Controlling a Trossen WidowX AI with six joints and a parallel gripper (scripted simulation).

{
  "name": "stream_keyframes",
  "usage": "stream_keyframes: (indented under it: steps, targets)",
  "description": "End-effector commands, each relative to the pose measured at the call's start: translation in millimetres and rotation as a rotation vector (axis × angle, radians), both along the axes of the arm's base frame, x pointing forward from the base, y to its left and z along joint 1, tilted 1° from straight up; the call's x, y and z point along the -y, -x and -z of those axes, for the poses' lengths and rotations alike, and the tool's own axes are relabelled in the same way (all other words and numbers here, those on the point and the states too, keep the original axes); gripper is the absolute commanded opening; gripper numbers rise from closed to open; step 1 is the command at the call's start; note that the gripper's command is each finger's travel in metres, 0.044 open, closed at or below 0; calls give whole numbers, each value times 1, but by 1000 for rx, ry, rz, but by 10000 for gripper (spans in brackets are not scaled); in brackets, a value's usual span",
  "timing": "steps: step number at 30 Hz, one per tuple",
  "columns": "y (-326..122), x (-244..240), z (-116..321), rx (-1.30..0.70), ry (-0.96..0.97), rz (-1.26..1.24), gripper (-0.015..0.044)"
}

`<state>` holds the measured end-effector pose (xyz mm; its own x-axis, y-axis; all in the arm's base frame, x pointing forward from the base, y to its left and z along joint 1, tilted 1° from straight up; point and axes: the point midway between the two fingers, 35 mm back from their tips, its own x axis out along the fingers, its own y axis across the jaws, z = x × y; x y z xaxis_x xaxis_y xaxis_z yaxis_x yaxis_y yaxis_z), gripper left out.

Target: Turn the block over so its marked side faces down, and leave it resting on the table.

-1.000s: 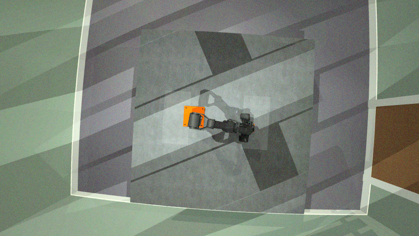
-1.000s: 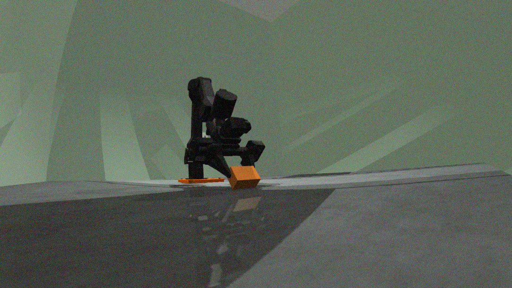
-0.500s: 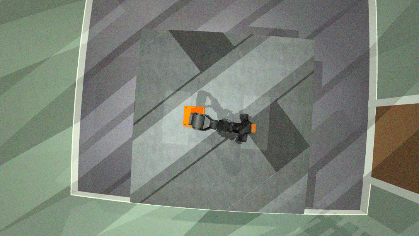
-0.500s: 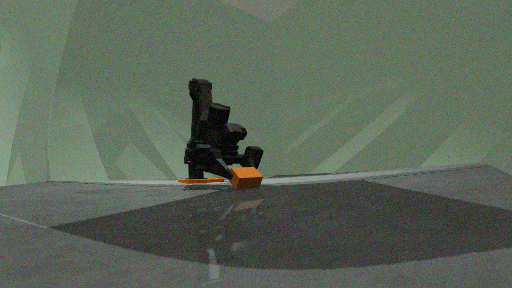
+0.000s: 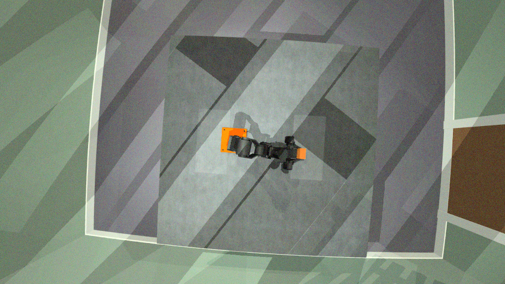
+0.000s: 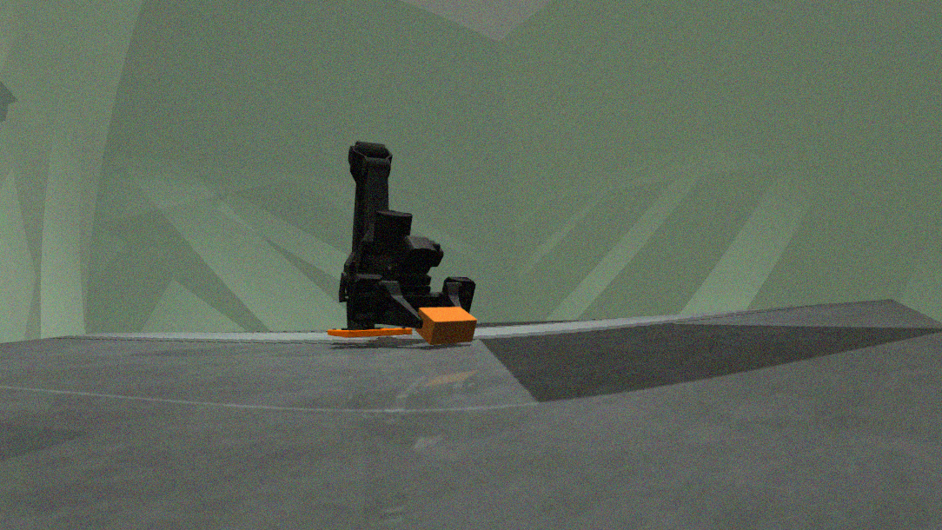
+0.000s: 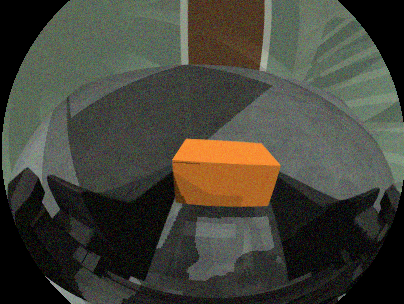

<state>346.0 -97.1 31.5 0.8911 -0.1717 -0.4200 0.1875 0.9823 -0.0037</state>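
The plain orange block (image 5: 301,153) (image 6: 452,329) (image 7: 225,185) is held across its two ends by my gripper (image 5: 298,153) (image 6: 446,317) (image 7: 225,173), which is shut on it. The gripper reaches out low and tilted well over from upright. The block is just above or at the grey table (image 5: 211,212) (image 6: 263,461) (image 7: 310,120); I cannot tell whether it touches. No mark can be made out on the faces in view, so the marked side is hidden or too faint to tell. The fingers and arm cover part of the block.
The arm stands on an orange base plate (image 5: 224,141) (image 6: 368,333), to the left of the block in the top view. A brown panel (image 5: 476,176) (image 7: 225,35) stands beyond the table on the right in that view. Shadow bands cross the table.
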Motion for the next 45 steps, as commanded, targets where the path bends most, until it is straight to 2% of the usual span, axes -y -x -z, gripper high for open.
stream_keyframes:
  steps: [1, 14, 31, 45]
  targets:
    - [1, -1, -2, 25, -2, -2, 0]
    - [1, -1, -2, 25, -2, -2, 0]
    - [1, -1, -2, 25, -2, -2, 440]
    - [1, -1, -2, 25, -2, -2, 440]
